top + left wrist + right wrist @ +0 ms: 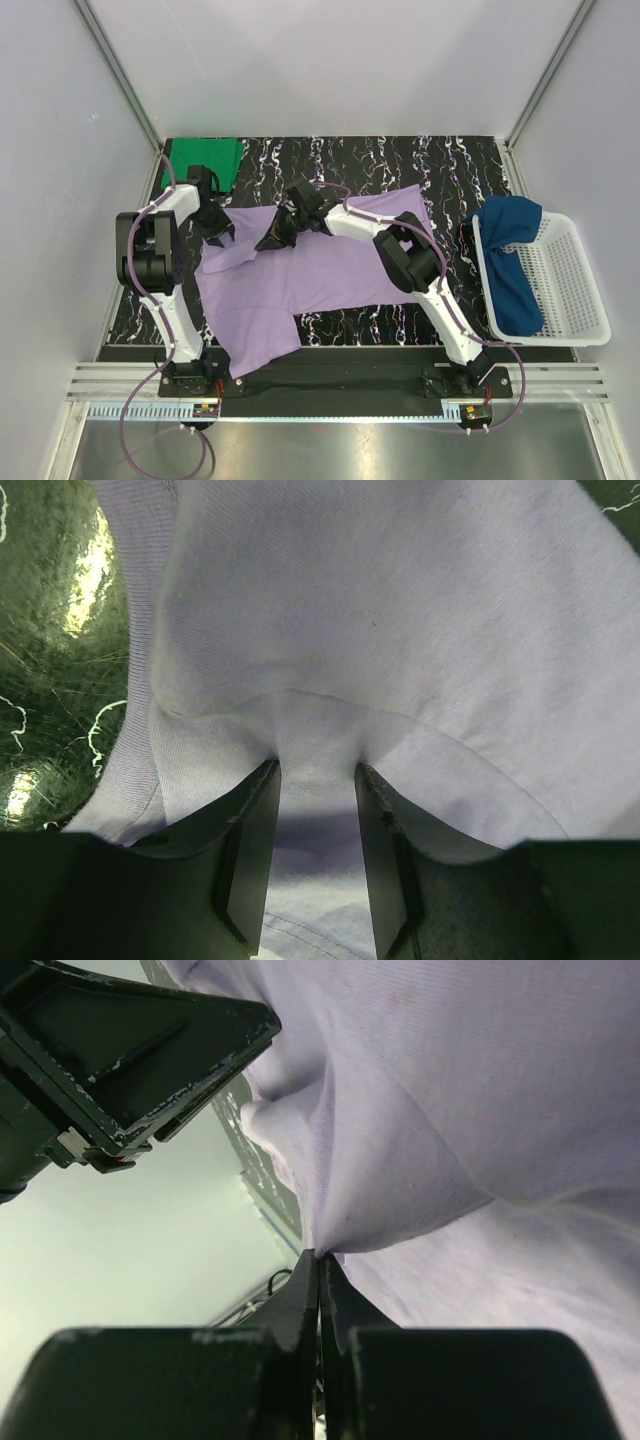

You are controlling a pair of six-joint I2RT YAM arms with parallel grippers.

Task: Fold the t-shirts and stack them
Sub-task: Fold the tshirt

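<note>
A lavender t-shirt (320,265) lies spread over the black marbled table (440,165), its lower left part hanging toward the near edge. My left gripper (222,232) presses down on its upper left part; in the left wrist view the gripper (317,768) has its fingers (250,860) apart with the lavender cloth (400,610) lying slack between them. Just to its right, my right gripper (272,238) is shut, and in its wrist view (320,1255) it pinches a fold of the lavender cloth (460,1110). A green t-shirt (205,160) lies at the back left. A dark blue t-shirt (510,260) drapes over the basket's rim.
A white mesh basket (575,290) stands at the right edge of the table. Grey walls close in the back and both sides. The left gripper's body (130,1050) shows close by in the right wrist view.
</note>
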